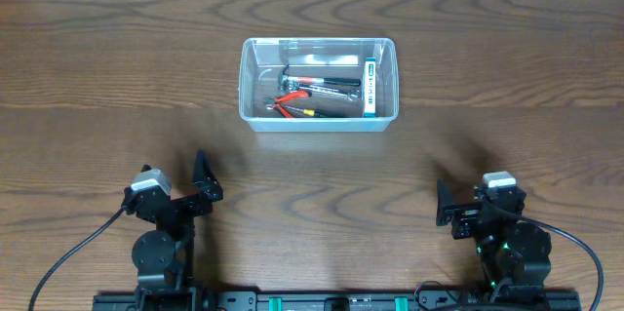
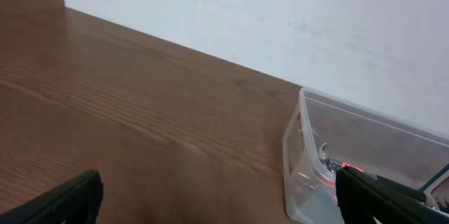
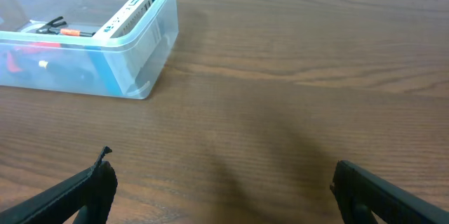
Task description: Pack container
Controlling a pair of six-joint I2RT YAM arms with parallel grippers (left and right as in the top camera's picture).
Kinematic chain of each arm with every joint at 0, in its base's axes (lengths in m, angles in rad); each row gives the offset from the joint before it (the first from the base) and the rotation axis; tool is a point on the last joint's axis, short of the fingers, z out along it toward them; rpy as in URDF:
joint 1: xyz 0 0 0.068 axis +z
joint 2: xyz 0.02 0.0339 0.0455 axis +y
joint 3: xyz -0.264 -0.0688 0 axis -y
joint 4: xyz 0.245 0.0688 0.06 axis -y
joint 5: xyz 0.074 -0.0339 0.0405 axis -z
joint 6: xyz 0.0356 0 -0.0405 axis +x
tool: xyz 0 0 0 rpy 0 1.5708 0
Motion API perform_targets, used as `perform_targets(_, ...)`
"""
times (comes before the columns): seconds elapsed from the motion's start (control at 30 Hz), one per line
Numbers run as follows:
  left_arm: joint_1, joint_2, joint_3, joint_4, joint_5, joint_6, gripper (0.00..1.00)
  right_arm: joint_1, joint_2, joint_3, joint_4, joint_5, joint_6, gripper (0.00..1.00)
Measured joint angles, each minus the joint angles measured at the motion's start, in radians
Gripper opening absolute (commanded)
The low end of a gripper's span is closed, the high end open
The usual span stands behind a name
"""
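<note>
Wooden table [image 1: 97, 77] bears the container [image 1: 318, 122], tools [image 1: 310, 95] inside, with left gripper [image 2: 219, 201] and right gripper [image 3: 228, 192] well apart from it, both spread empty; packing seems finished, so keep clear of its rim.

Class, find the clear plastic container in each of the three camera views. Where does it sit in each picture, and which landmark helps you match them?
Overhead: the container sits at upper centre, fully in view.
Left wrist: the container is at lower right, cut off by the frame edge.
Right wrist: the container is at upper left, cut off at the left edge.
Shared landmark: the blue-and-white box inside its right end, which hardly shows in the left wrist view.
</note>
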Motion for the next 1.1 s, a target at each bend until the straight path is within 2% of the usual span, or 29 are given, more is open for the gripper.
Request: perform_targets(1.1,0.000,0.027,0.000,0.000,0.000,0.000,0.98,0.000,0.000,0.000,0.000,0.000,0.000,0.99)
